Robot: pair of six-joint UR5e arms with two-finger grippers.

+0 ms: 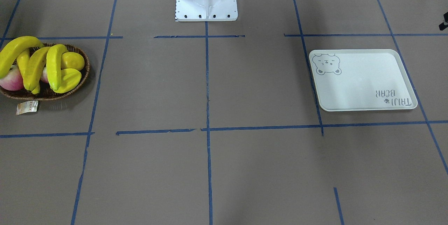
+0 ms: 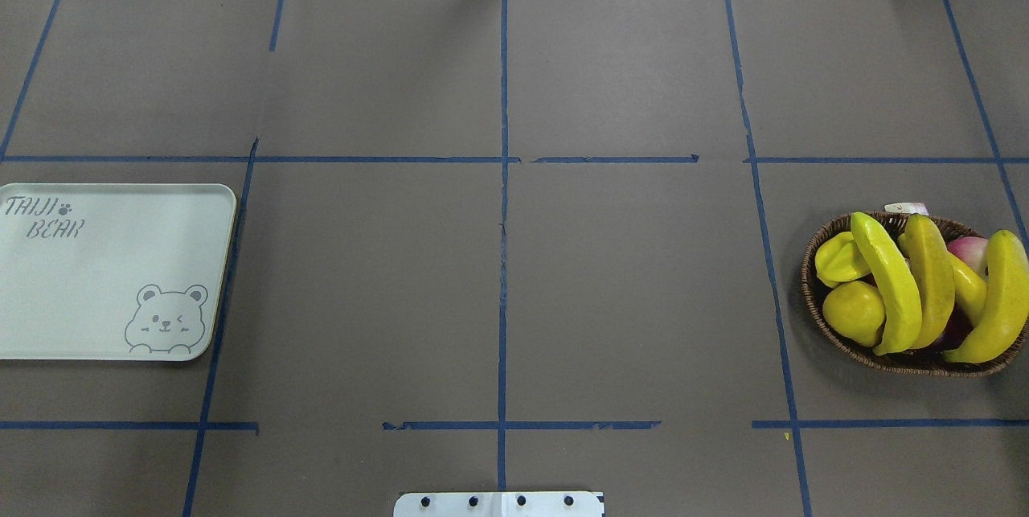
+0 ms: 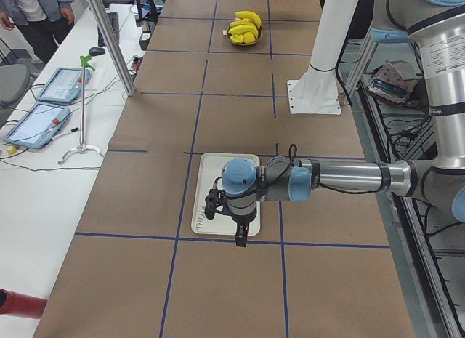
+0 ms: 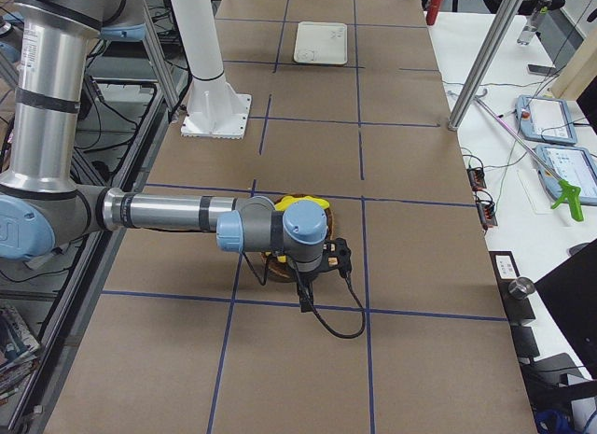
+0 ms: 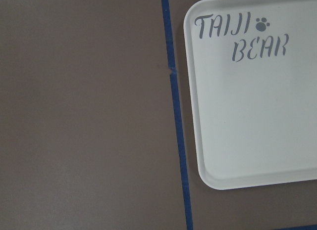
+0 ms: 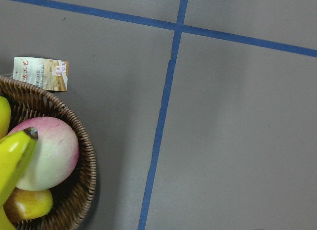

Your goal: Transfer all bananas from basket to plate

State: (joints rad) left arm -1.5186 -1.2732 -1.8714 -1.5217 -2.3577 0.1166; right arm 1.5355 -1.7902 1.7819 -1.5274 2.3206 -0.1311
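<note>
Brown paper covers the desk (image 2: 498,276), marked into squares with blue tape (image 2: 503,203).

Task items:
- The basket (image 2: 807,284), dark woven wicker, sits at the robot's right end of the desk. Its paper tag (image 6: 40,73) lies on the desk just outside the rim.
- The bananas (image 2: 888,292) number four and all lie in the basket. They are piled over a starfruit (image 2: 840,258), a round yellow fruit (image 2: 854,312) and a pink-and-white fruit (image 6: 47,151).
- One banana at the outer side overhangs the rim.
- The plate (image 2: 104,284), with bear drawing and lettering, sits well apart at the robot's left end. It carries nothing.

Grippers:
- The left gripper (image 3: 242,240) hangs above the plate's end, touching nothing. Its wrist camera shows only a plate corner and bare paper.
- The right gripper (image 4: 303,303) hangs above the basket's edge, also clear of contact.
- Both appear in the side views alone. Whether their jaws are parted or together cannot be told, and nothing is seen in either.

Assessment: no transfer is done and four bananas are left to move. The right arm is better placed for a first pick, and the overhanging banana looks the most accessible. The distance between basket and plate suggests a long carry or a hand-over.
</note>
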